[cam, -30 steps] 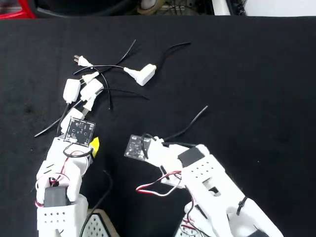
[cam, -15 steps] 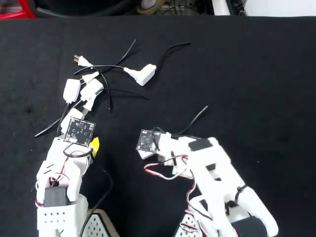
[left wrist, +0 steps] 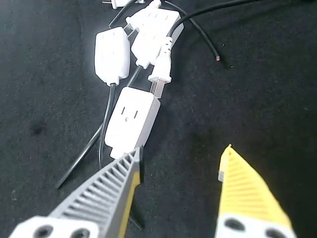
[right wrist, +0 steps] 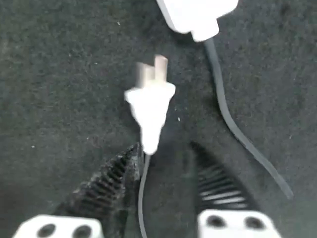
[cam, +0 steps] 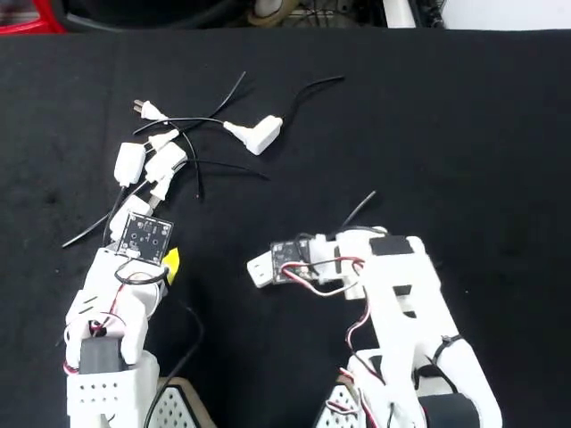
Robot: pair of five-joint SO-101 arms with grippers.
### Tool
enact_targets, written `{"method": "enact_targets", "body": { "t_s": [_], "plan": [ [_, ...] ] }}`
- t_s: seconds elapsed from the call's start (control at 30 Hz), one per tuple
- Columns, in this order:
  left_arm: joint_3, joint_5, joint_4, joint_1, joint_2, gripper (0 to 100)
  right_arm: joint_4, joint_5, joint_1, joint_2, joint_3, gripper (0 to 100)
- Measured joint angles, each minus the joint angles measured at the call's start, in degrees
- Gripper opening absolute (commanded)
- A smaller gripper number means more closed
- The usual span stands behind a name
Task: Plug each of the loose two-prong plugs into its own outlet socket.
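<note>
**Two-prong plug poised before a lone outlet socket, not yet inserted.**
The right gripper (right wrist: pixel 164 148), jaws part-open astride the cable (right wrist: pixel 141 198), sits behind one two-prong plug (right wrist: pixel 148 99). Its prongs point toward, not squarely at, one outlet socket (right wrist: pixel 195 15) just ahead. Best to clamp the plug body rather than the cable, square the prongs, then push straight. The left gripper (left wrist: pixel 182 150) gapes wide near the cluster (left wrist: pixel 111 54), where three sockets and two plugs can be counted.
</note>
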Motion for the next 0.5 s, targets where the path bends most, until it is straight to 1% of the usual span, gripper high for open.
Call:
{"method": "enact_targets", "body": {
  "t_s": [0.1,0.17,0.2,0.27,0.43,0.5],
  "plan": [
    [0.0,0.0,0.0,0.0,0.0,25,0.6,-5.0,1.7,0.0,-2.2,20.1],
    [0.0,0.0,0.0,0.0,0.0,25,3.0,-12.5,2.9,-0.9,-4.5,20.1],
    [0.0,0.0,0.0,0.0,0.0,25,4.7,-17.4,3.2,-1.9,-5.7,20.4],
    [0.1,0.0,0.0,0.0,0.0,25,8.2,-29.5,3.4,-4.1,-8.2,20.4],
    [0.1,0.0,0.0,0.0,0.0,25,16.3,-63.2,3.8,-8.8,-10.4,21.1],
    [0.1,0.0,0.0,0.0,0.0,25,18.1,-75.4,2.9,-9.2,-10.4,25.6]
  ]
}}
